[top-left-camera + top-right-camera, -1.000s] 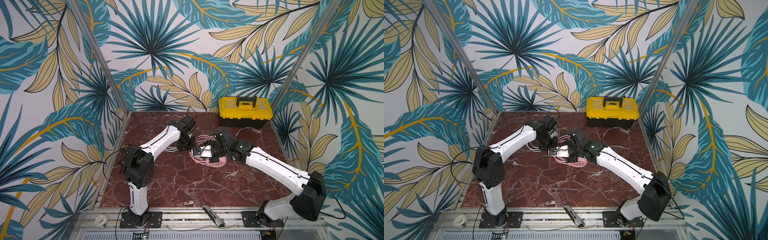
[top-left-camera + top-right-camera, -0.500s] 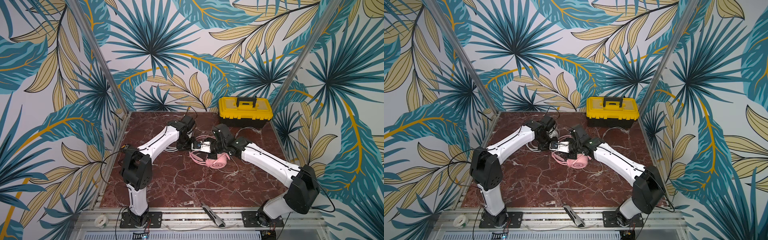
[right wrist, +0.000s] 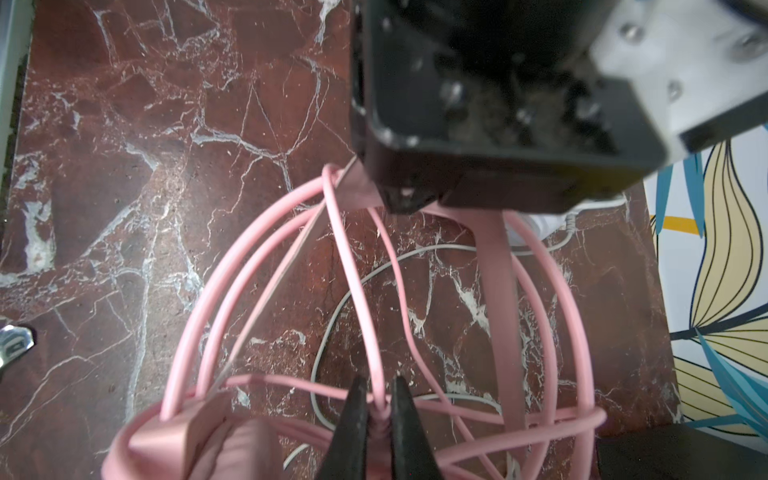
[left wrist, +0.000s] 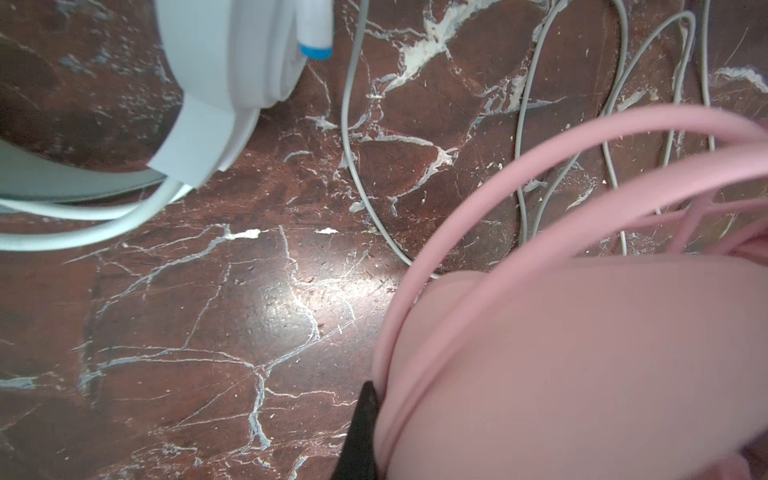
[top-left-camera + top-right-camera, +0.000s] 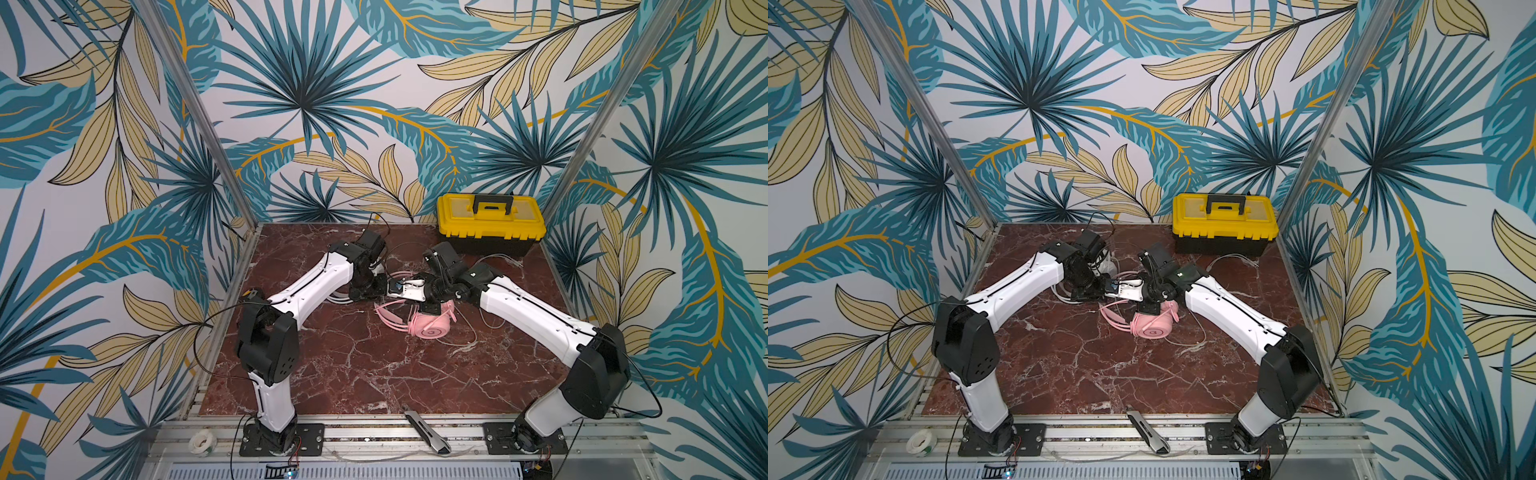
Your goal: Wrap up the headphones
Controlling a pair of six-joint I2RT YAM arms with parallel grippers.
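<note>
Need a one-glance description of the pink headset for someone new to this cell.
On the red marble table, start at the yellow toolbox at the back and come forward to the middle. The pink headset lies there, its cable pinched by the right gripper. It is all pink with a round earcup facing up, unlike the white headset beside it.

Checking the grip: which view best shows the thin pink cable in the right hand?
Right wrist view: thin pink cable pinched between the right hand's fingers. Both top views hide the pinch; left wrist view shows pink loops but not the pinch.
</note>
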